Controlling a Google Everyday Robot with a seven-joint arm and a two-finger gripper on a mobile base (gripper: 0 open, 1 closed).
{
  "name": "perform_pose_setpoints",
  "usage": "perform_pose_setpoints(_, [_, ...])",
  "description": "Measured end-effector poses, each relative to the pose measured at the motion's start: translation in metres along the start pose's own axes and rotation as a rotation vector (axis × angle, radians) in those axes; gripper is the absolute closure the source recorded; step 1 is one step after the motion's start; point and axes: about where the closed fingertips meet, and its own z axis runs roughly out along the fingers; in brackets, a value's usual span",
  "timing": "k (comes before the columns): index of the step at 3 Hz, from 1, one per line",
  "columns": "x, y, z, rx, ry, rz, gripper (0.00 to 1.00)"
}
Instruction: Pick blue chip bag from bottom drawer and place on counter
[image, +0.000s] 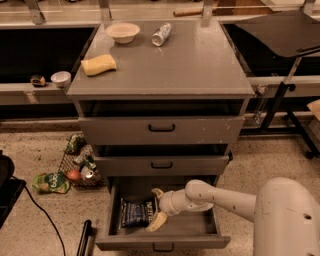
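The blue chip bag (135, 212) lies flat in the left half of the open bottom drawer (162, 241). My gripper (157, 209) reaches into the drawer from the right on a white arm. Its two cream fingers (156, 222) are spread apart at the bag's right edge, one toward the drawer's back and one toward its front. The bag still rests on the drawer floor. The counter (200, 65) is the grey top of the cabinet above.
On the counter stand a white bowl (123, 32), a silver can (161, 34) on its side and a yellow sponge (98, 65). The two upper drawers (161, 131) are slightly open. A wire basket (80, 165) and a green bag (50, 182) lie on the floor at left.
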Motion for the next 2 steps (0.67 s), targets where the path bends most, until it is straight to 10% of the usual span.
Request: perform_pose_setpoints(2, [0.042,-0.039,0.065,0.033,0.02,0.007,0.0])
